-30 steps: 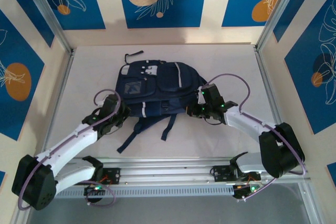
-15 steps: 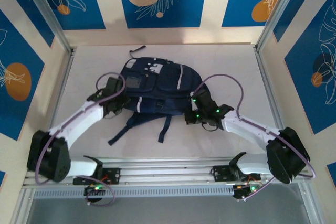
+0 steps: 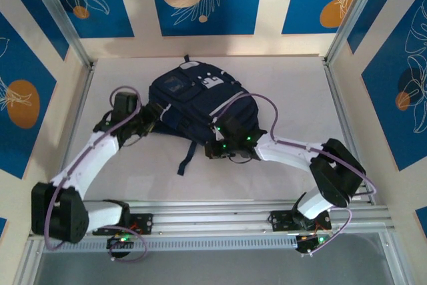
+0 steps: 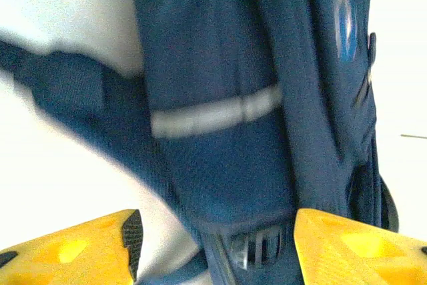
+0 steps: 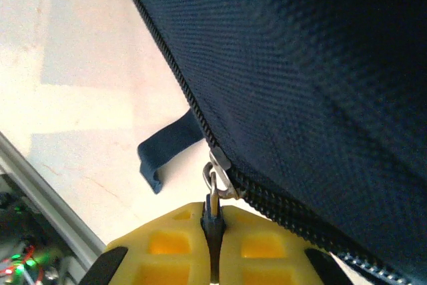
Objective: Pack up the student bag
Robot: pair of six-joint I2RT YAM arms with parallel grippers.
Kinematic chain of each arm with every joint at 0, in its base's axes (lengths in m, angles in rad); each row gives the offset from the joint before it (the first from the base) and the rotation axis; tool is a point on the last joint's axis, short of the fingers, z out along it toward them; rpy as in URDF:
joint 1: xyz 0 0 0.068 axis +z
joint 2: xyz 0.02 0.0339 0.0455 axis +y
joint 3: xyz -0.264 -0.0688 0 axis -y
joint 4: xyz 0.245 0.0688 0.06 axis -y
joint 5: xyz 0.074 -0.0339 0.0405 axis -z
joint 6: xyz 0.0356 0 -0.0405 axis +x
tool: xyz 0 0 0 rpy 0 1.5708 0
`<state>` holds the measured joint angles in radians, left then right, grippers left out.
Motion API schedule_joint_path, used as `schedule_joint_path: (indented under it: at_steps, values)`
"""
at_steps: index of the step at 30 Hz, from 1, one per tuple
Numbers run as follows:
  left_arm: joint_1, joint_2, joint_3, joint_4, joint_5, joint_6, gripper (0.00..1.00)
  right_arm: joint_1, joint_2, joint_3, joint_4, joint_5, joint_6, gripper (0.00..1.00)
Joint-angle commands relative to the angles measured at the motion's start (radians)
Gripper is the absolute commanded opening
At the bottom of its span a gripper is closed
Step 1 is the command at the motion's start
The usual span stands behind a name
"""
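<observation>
While your right claw (image 5: 213, 221) is pressed together on the zipper pull (image 5: 215, 185), the whole job hangs on that one small metal tab.

- Student bag (image 3: 193, 95): lies on the bench (image 3: 293, 91), centre of the overhead frame, a little above middle, top end toward the lower right. One loose strap (image 3: 185, 158) trails down toward the arms.
- Left claw (image 4: 215, 235): spread wide, fingers at the bottom corners of its own view. The bag's lower side with the grey stripe (image 4: 213, 115) and a buckle (image 4: 250, 248) sits between and beyond them. Bare bench shows beside the left finger, so I read no grip there.
- Zipper track (image 5: 175, 65): runs from the upper left of the right wrist view down to the slider, then on toward the lower right.

Risks, as I judge them:
- With nothing clamping the bag, a drag on the tab may slide the whole bag across the bench instead of running the slider.
- Pull off the line of the track and the tab can twist out of the pinch.
- Slack fabric beside the teeth could jam the slider.

Contents: no opening shows in any view. You cannot tell what, if anything, is inside the bag.
</observation>
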<state>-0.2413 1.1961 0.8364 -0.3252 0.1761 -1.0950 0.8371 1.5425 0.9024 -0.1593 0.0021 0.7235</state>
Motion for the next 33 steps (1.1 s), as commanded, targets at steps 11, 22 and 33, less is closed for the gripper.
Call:
schedule_joint_path:
  at_steps: [11, 22, 33]
  values:
    - [-0.206, 0.061, -0.195, 0.379, 0.049, -0.205, 0.63, 0.036, 0.080, 0.064, 0.166, -0.113, 0.126, 0.00]
    - [-0.228, 0.200, -0.164, 0.444, -0.007, -0.183, 0.23, 0.053, 0.086, 0.081, 0.109, -0.064, 0.102, 0.00]
    - [-0.179, 0.133, -0.086, 0.225, -0.111, -0.075, 0.00, 0.046, 0.017, 0.037, -0.086, 0.071, 0.048, 0.00]
